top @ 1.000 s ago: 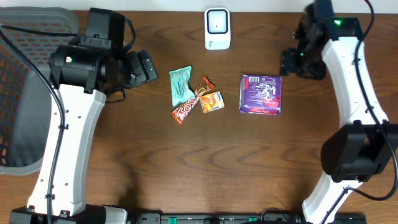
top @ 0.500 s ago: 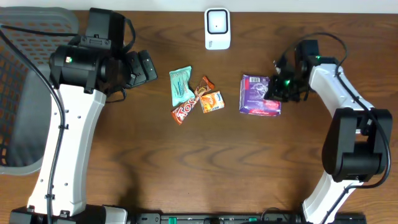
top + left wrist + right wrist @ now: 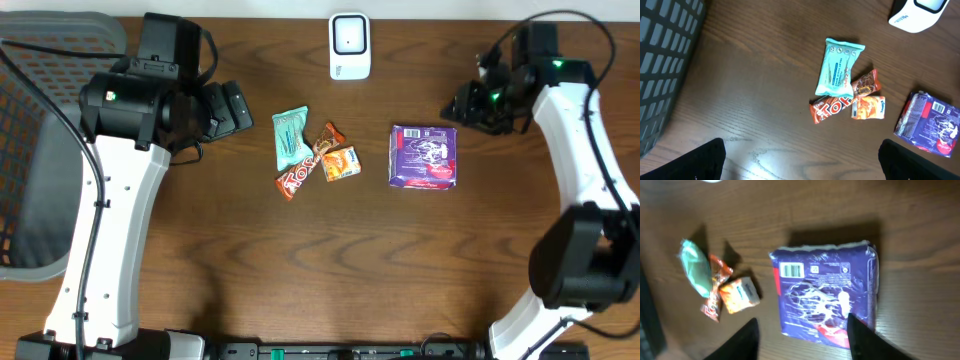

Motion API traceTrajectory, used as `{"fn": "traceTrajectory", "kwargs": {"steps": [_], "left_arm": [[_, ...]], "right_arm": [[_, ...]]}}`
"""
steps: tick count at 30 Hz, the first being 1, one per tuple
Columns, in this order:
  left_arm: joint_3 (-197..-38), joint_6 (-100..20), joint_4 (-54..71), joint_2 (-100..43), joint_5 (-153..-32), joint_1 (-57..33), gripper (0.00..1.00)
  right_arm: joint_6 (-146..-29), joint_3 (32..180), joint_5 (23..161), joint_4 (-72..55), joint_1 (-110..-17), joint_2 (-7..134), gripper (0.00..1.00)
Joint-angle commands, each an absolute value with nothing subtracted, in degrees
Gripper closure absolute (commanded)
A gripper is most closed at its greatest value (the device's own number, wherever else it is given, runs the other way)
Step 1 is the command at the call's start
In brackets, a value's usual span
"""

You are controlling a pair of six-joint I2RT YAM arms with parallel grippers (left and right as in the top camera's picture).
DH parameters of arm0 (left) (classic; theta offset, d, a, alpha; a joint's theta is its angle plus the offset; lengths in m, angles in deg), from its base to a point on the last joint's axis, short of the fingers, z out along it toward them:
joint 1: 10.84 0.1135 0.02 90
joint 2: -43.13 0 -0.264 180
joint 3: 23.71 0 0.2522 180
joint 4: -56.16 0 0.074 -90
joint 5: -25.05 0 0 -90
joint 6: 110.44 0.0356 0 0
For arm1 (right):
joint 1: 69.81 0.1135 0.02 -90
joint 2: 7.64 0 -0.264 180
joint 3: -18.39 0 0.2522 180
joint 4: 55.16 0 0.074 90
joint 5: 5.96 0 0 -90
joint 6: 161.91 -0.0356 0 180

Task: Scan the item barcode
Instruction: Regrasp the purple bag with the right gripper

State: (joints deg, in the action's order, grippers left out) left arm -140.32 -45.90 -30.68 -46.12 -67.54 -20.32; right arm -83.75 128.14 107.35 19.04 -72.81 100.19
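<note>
We find the purple packet (image 3: 423, 157) lying flat on the wooden tabletop (image 3: 250, 260), right of the middle, with nothing gripping it. In the right wrist view its barcode (image 3: 792, 270) faces upward, a small white label near one corner of the top face. The right fingers (image 3: 468, 103) hang above the tabletop, just beyond the packet's far right corner and clear of it. From the wrist camera we see them spread apart, with only the packet and bare wood showing below the gap. The white scanner (image 3: 349, 45) stands at the far edge of the tabletop, apart from the packet and to its left as we look down from overhead. Between the two arms lies a small huddle of snacks. A mint-green packet (image 3: 290, 137) reaches down to a red candy bar (image 3: 297, 180). Just to their right is an orange packet (image 3: 341, 163). The whole huddle sits near the purple packet without touching it. The left fingers (image 3: 235, 108) hover at the left side, well apart from the purple packet. They are spread wide with nothing between them, and the left wrist view looks past them at the snacks. A grey mesh frame (image 3: 40, 130) fills the left edge of the overhead view, beside the left arm.
</note>
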Motion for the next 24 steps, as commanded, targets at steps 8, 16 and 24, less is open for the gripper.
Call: {"fn": "traceTrajectory", "kwargs": {"steps": [8, 16, 24], "left_arm": [[-140.5, -45.5, -30.7, -46.5, -66.6, -20.1, 0.02], [-140.5, -45.5, -30.7, -46.5, -66.6, -20.1, 0.02], [-140.5, -45.5, -30.7, -46.5, -66.6, -20.1, 0.02]], "right_arm": [[-83.0, 124.1, 101.5, 18.5, -75.7, 101.0, 0.31], [-79.6, 109.1, 112.0, 5.2, -76.9, 102.3, 0.30], [-81.3, 99.7, 112.0, -3.6, -76.9, 102.3, 0.59]]}}
